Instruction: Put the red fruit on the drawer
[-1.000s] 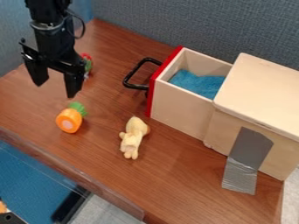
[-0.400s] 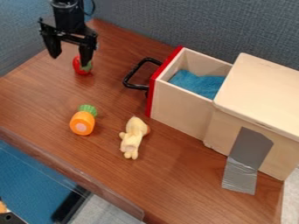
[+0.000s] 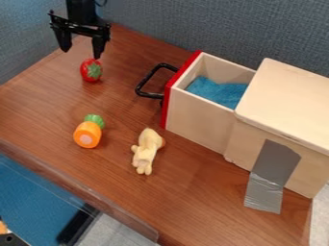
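At the upper left my black gripper (image 3: pixel 82 52) hangs open, with nothing between its fingers. Just below its right finger lies the red fruit (image 3: pixel 91 70), a strawberry shape with green leaves, on the brown table; whether that fingertip touches it I cannot tell. The wooden drawer (image 3: pixel 199 113) with a red front is pulled out of its box, and blue cloth (image 3: pixel 217 91) lies inside it. Its black handle (image 3: pixel 145 85) points left, to the right of the fruit.
An orange carrot toy (image 3: pixel 87 134) lies left of centre, and a pale yellow plush toy (image 3: pixel 147 151) sits in front of the drawer. The wooden box (image 3: pixel 286 105), taped with grey tape, stands at the right. A grey partition (image 3: pixel 167 24) rises behind the table.
The gripper has moved up and to the right across the view, staying open. More of the red fruit is uncovered now. The carrot toy stands slightly right of where it was a second ago.
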Action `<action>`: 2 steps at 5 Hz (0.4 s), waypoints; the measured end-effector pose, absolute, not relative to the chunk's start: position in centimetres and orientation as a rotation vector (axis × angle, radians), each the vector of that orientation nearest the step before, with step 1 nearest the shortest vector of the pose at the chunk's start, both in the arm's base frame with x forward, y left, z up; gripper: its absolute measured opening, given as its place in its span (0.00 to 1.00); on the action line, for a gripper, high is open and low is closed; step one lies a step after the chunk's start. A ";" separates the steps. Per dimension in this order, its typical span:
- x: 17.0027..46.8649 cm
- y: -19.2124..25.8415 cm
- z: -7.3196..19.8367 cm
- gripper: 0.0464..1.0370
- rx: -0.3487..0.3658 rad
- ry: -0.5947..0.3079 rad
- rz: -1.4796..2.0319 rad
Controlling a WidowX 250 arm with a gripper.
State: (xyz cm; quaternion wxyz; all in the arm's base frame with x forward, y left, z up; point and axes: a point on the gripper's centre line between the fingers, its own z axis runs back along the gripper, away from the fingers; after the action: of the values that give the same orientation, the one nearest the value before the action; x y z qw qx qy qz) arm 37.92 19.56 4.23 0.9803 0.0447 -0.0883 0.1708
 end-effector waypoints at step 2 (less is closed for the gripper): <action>38.6 20.2 0.7 0.96 0.093 -0.097 0.379</action>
State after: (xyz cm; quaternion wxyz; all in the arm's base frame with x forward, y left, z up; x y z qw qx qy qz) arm 38.57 20.23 0.70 0.9799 0.0460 -0.0483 0.1882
